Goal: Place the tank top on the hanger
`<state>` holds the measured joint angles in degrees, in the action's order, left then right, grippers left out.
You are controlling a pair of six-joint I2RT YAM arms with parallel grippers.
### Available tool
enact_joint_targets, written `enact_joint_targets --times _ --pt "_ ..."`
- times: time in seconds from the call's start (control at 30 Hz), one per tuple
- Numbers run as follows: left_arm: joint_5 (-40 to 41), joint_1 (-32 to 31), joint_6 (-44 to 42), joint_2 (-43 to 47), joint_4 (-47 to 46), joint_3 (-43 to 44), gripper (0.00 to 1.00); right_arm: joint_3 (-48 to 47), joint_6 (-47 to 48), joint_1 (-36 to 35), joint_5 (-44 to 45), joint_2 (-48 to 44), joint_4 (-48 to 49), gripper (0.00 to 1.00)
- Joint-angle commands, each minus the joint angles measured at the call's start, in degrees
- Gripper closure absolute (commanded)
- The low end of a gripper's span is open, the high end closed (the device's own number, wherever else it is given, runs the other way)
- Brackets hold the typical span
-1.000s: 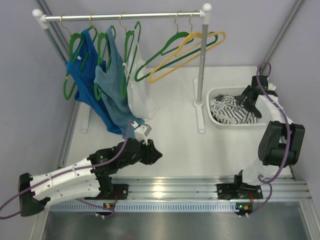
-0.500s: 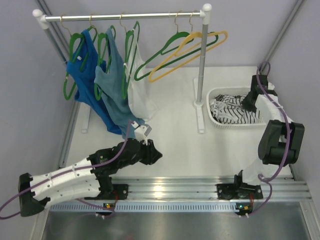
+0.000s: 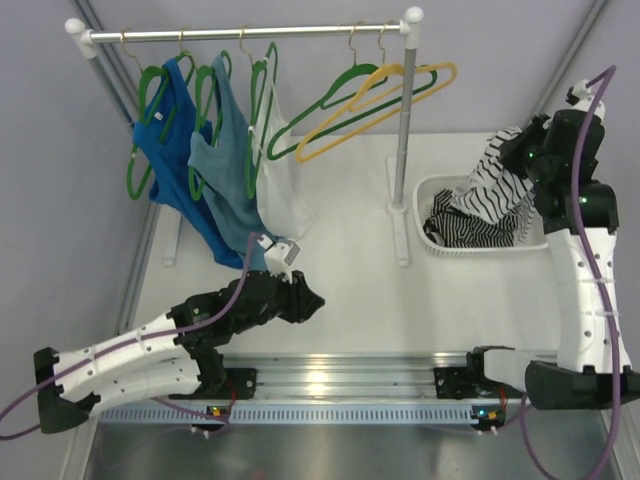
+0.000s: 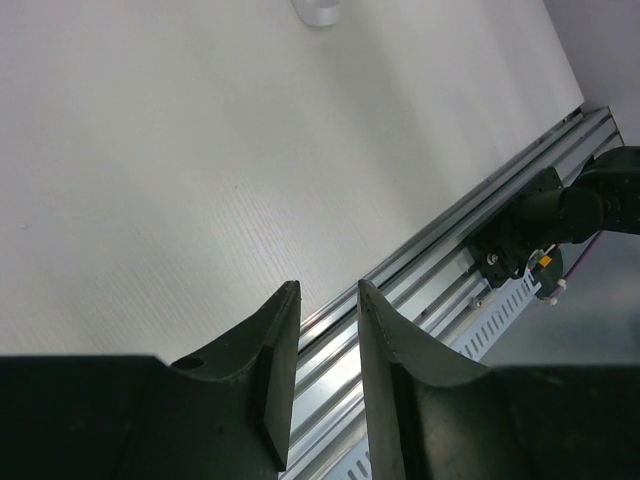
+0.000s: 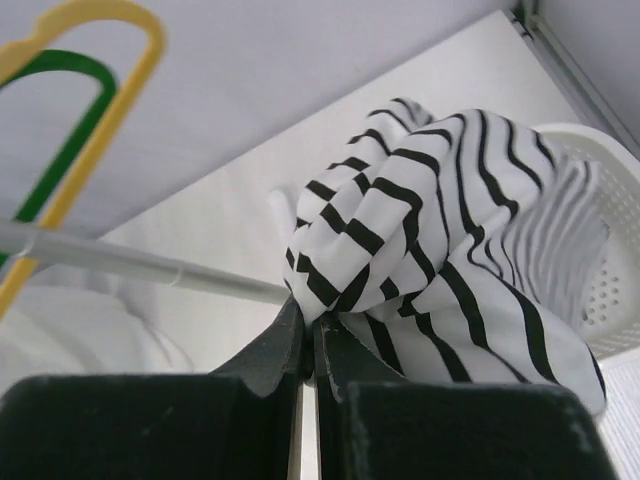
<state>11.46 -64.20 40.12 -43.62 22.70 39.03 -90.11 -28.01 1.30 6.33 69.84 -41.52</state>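
The tank top [image 3: 492, 178], white with thin black stripes, hangs bunched above the white basket [image 3: 428, 186], its lower end trailing into it. My right gripper [image 3: 517, 152] is shut on a fold of its cloth; in the right wrist view the fingers [image 5: 275, 345] pinch the tank top [image 5: 430, 230] at its lower left edge. An empty green hanger [image 3: 345, 100] hangs on the rail, and part of the green hanger [image 5: 60, 130] shows up-left in the right wrist view. My left gripper [image 3: 312, 298] hovers low over the table's front, open [image 4: 328, 295] and empty.
A darker striped garment [image 3: 470, 228] lies in the basket. A yellow hanger [image 3: 400, 95] hangs beside the green one. Blue [image 3: 165, 150], teal [image 3: 225, 170] and white [image 3: 280, 190] tops hang on the rail [image 3: 240, 32]. The rack post [image 3: 403, 130] stands left of the basket.
My right gripper shut on the tank top in the basket, then the arm rose and drew it up out of the basket. The left arm barely shifted.
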Motion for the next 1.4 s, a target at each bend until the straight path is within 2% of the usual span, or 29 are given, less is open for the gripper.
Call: enact_joint_targets --times 0.0,0.2,0.33,0.43,0.47,0.53,0.57,0.63,0.73,0.83,0.87,0.9,0.97,1.0,1.07,1.1,1.17,1.2,1.23,1.33,1.37 --pt "1.7 -0.1 -1.4 0.7 0.8 3.6 0.66 -4.2 1.1 -4.5 -1.1 -2.9 -3.7 1.0" --pt "2.7 -0.1 -1.6 1.4 1.8 5.5 0.65 -5.8 -1.1 -11.9 -3.7 -7.3 -5.1 1.0" --pt "4.6 -0.1 -0.8 3.2 2.6 6.1 0.65 -2.3 -5.0 -19.2 -5.1 -10.3 -4.1 1.0" --pt "7.2 -0.1 -0.1 5.0 3.3 6.4 0.65 2.6 -8.9 -28.3 -4.2 -12.4 -1.2 1.0" --pt "8.0 -0.1 0.0 5.5 3.5 6.4 0.64 3.6 -9.6 -34.5 -2.7 -12.5 0.0 1.0" --pt "10.0 -0.1 0.7 6.4 4.3 6.7 0.64 6.3 -11.6 -41.0 2.3 -12.4 0.7 1.0" --pt "10.2 -0.2 0.7 6.7 4.5 6.7 0.64 7.6 -12.1 -47.0 3.7 -12.3 2.7 1.0" --pt "11.2 -0.1 1.2 7.1 4.9 6.6 0.64 11.5 -13.4 -50.9 5.3 -11.5 4.4 0.99" --pt "11.5 -0.1 1.8 6.7 4.6 5.8 0.64 19.6 -15.1 -52.2 4.1 -10.8 7.8 0.94" --pt "10.8 -0.2 2.6 5.7 4.4 4.5 0.64 29.3 -15.4 -49.0 3.7 -11.1 8.3 0.91" --pt "10.4 -0.1 3.1 5.5 4.3 4.0 0.64 32.2 -15.4 -44.9 2.6 -12.3 8.7 0.9" --pt "10.2 -0.1 3.3 5.5 3.8 3.5 0.64 38.6 -14.9 -42.3 1.2 -13.1 9.3 0.88" --pt "9.8 -0.1 3.7 5.3 3.1 1.7 0.64 44.2 -13.9 -35.3 -3.3 -14.9 10.5 0.81" --pt "9.5 -0.1 4.0 5.4 2.5 1.1 0.64 47.0 -13.2 -34.4 -3.2 -16.7 10.1 0.66" --pt "9.5 -0.2 4.5 4.9 2.0 -0.5 0.64 47.7 -11.5 -34.8 -1.1 -18.9 7.6 0.48" --pt "9.3 -0.2 4.6 4.9 1.7 -1.0 0.64 47.7 -11.1 -35.3 -0.6 -19.7 7.1 0.43" --pt "9.3 -0.1 5.1 4.4 1.5 -2.4 0.64 47.0 -11.5 -39.6 2.5 -21.3 5.2 0.36" --pt "9.3 -0.1 5.4 4.4 1.2 -2.8 0.64 46.2 -12.1 -41.9 4.1 -21.4 4.6 0.35" --pt "9.3 -0.2 5.6 4.2 1.0 -3.9 0.63 45.6 -13.7 -47.2 8.0 -21.3 3.0 0.35" --pt "8.9 -0.1 6.5 4.4 0.1 -6.1 0.63 45.0 -18.8 -54.6 12.1 -19.9 2.4 0.36" --pt "8.7 -0.1 7.0 4.6 -0.1 -6.5 0.63 45.3 -20.2 -59.0 12.9 -19.5 2.6 0.36"
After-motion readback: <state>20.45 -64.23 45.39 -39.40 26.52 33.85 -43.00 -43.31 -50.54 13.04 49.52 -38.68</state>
